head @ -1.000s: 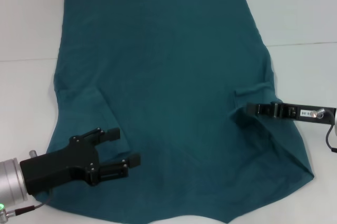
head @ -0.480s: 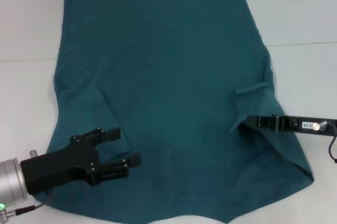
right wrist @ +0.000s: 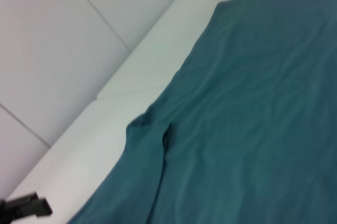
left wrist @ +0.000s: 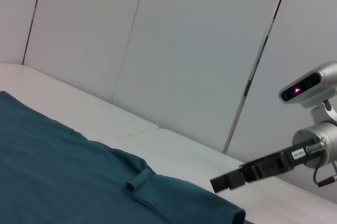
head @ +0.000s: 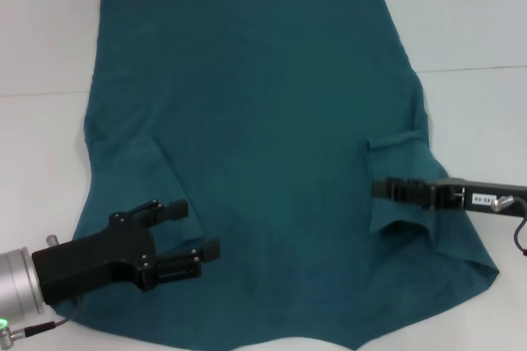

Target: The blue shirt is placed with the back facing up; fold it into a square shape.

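Fabric covered most of the white table [head: 37, 30]: the blue shirt [head: 255, 128] lay spread flat with its plain side up, its straight hem at the far edge and both sleeves folded in over the body. No containers stood on the table. The left gripper [head: 193, 236] hovered over the shirt's near left part, beside the folded left sleeve, its two black fingers [head: 174, 209] spread apart and holding nothing. The right gripper [head: 380, 189] reached in from the right at the shirt's right sleeve, where the cloth was bunched and slightly raised under its tip; I could not tell whether its fingers were closed on the fabric.
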Action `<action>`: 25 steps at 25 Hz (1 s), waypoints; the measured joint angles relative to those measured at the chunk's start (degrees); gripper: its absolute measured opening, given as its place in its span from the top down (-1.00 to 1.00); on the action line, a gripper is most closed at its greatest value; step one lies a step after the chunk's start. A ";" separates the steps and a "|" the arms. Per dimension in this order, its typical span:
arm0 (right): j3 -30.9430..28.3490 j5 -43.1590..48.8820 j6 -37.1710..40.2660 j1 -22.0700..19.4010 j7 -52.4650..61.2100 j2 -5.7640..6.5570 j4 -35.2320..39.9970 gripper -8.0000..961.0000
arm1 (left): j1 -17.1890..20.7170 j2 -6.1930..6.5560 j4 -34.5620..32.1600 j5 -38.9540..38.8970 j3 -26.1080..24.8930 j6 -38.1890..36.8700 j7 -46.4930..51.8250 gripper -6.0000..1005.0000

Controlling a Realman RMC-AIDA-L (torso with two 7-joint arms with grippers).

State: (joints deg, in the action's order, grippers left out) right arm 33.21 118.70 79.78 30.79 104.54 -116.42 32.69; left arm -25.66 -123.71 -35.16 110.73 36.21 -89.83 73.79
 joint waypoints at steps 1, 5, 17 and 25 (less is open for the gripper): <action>-0.28 -0.33 -0.03 0.00 -0.01 0.00 0.02 0.51 | 0.00 0.00 0.00 0.00 0.00 0.03 -0.04 -0.81; -0.99 -1.62 0.30 -0.14 -0.03 0.32 0.13 0.05 | 0.00 -0.03 0.00 -0.01 0.00 0.17 0.00 -0.81; -3.16 -4.74 5.57 -0.27 -1.51 1.23 0.69 -0.84 | 1.01 0.24 -1.43 -0.08 -1.55 -0.44 2.50 -0.81; -3.42 -4.89 5.44 0.08 -1.63 0.57 0.50 -0.89 | 3.71 0.29 -5.88 0.91 -4.56 1.73 7.87 -0.81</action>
State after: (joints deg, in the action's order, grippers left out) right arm 29.79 113.81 85.22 30.87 102.91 -115.86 33.19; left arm -21.95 -123.42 -41.04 111.64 31.64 -88.10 81.66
